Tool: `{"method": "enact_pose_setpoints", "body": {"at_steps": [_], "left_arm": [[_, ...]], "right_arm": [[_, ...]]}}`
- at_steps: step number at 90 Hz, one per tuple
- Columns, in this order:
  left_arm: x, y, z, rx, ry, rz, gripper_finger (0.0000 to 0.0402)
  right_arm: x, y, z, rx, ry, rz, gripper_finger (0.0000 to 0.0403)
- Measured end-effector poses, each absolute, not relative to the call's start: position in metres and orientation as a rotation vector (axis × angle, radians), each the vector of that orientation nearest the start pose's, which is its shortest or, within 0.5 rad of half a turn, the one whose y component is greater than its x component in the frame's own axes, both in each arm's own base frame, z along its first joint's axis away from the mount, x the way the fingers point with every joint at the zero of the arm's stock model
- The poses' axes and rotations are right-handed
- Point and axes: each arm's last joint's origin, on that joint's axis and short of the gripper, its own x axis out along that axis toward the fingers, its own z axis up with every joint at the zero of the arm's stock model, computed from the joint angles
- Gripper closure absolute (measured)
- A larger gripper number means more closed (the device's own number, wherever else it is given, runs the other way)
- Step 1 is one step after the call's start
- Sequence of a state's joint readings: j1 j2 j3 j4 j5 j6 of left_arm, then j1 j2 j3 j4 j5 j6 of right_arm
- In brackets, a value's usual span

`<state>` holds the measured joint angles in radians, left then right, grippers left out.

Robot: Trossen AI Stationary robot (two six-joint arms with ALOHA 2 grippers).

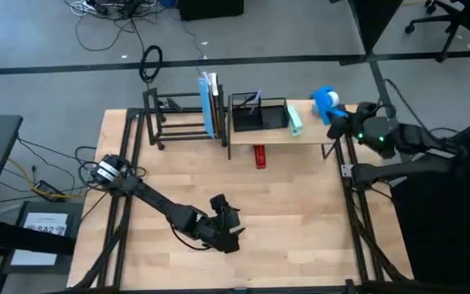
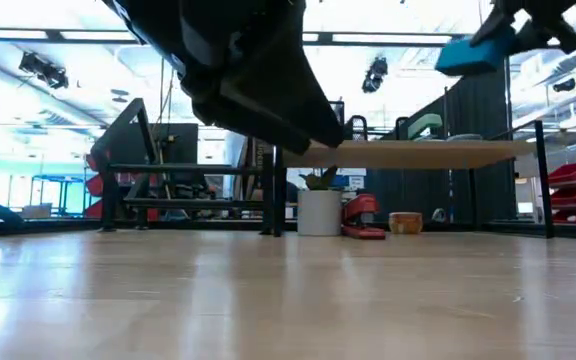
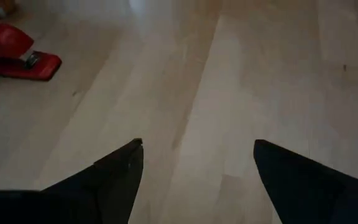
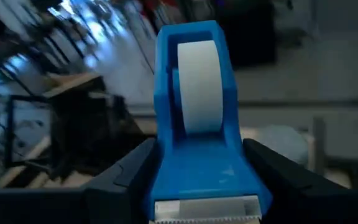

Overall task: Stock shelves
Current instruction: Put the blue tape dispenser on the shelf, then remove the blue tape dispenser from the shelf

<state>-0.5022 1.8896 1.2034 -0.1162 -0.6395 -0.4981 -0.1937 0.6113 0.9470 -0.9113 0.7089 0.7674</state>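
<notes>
My right gripper (image 1: 339, 114) is shut on a blue tape dispenser (image 1: 325, 101) with a white roll (image 4: 199, 87). It holds the dispenser above the right end of the light wood plank shelf (image 1: 274, 133). In the low view the dispenser (image 2: 473, 52) hangs clear above the plank (image 2: 418, 153). The black tube-frame rack (image 1: 176, 121) stands to the plank's left, with blue upright folders (image 1: 210, 106) at its right side. My left gripper (image 1: 228, 229) hovers open over bare table near the middle front, with nothing between its fingers (image 3: 120, 168). My right gripper pinches the dispenser's two flat sides (image 4: 166, 168) between its two fingers, at the lower body near the cutter end (image 4: 207, 208). The fingers come from the table's right side. The dispenser is lifted clear of the plank, and the low view shows it tilted.
A black mesh organizer (image 1: 258, 114) and a pale teal object (image 1: 294, 120) sit on the plank. A red stapler (image 1: 259, 155) lies on the table at the plank's front edge, next to a white pot (image 2: 318, 212). The wood tabletop (image 1: 300, 220) lies bare in front.
</notes>
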Motion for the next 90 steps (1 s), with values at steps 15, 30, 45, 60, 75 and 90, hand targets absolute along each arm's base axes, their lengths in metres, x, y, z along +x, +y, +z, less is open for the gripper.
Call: {"method": "enact_pose_setpoints", "body": {"at_steps": [15,30,45,60,75,90], "left_arm": [[0.354,-0.173,0.18,-0.044,0.615,0.297,0.0117],[0.355,-0.173,0.181,-0.055,0.596,0.299,0.0117],[0.357,-0.174,0.183,-0.059,0.579,0.291,0.0117],[0.357,-0.174,0.183,-0.045,0.581,0.286,0.0117],[0.357,-0.174,0.183,-0.044,0.581,0.286,0.0117],[0.357,-0.174,0.183,-0.045,0.583,0.283,0.0117]], "right_arm": [[0.11,-0.059,0.324,0.615,0.488,-1.106,0.0232],[0.131,-0.077,0.31,0.617,0.595,-1.197,0.0232],[0.151,-0.086,0.301,0.649,0.614,-1.187,0.0232],[0.163,-0.091,0.295,0.67,0.641,-1.16,0.0232],[0.165,-0.09,0.294,0.677,0.668,-1.111,0.0143],[0.157,-0.086,0.3,0.66,0.649,-1.085,0.003]]}}
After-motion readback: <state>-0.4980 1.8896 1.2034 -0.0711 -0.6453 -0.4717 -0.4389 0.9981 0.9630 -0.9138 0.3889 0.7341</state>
